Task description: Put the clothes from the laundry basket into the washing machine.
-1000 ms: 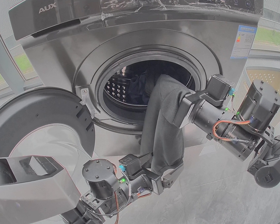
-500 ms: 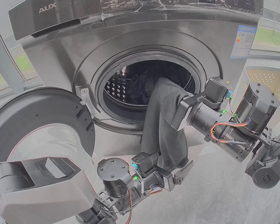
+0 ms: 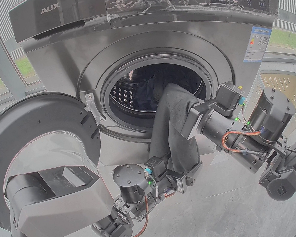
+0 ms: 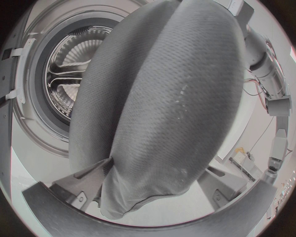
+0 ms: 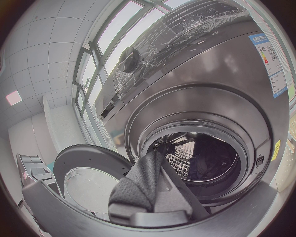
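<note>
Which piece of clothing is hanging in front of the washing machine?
The grey garment: it hangs from the right gripper in front of the drum opening. The dark clothes lie wholly inside the drum.

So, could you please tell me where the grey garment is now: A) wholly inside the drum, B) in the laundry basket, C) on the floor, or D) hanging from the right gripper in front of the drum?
D: the grey garment hangs from the right gripper in front of the drum opening.
</note>
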{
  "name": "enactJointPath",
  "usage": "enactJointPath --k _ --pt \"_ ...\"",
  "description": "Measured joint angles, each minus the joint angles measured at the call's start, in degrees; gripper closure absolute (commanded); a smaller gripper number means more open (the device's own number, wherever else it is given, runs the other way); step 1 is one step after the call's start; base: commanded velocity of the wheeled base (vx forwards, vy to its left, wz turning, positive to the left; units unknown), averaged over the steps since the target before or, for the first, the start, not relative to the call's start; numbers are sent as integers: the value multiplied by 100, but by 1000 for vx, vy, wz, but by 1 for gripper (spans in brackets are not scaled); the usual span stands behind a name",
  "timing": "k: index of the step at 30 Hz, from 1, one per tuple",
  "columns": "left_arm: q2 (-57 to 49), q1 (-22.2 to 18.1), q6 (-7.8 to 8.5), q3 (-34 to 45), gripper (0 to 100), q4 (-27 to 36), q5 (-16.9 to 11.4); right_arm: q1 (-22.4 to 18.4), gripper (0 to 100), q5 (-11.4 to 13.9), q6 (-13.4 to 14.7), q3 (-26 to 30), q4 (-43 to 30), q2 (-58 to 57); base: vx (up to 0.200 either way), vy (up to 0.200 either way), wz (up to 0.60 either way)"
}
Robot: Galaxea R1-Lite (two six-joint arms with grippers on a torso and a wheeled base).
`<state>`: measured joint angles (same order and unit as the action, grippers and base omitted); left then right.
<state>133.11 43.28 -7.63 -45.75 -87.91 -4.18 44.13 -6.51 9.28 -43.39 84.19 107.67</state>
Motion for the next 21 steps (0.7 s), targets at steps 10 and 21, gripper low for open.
enactJointPath --k 10,21 --pt "38 -119 11 -72 100 -48 145 30 100 -52 11 12 -2 0 0 0 0" --pt "-861 -37 24 859 100 -63 73 73 0 -44 16 4 -2 99 0 0 0"
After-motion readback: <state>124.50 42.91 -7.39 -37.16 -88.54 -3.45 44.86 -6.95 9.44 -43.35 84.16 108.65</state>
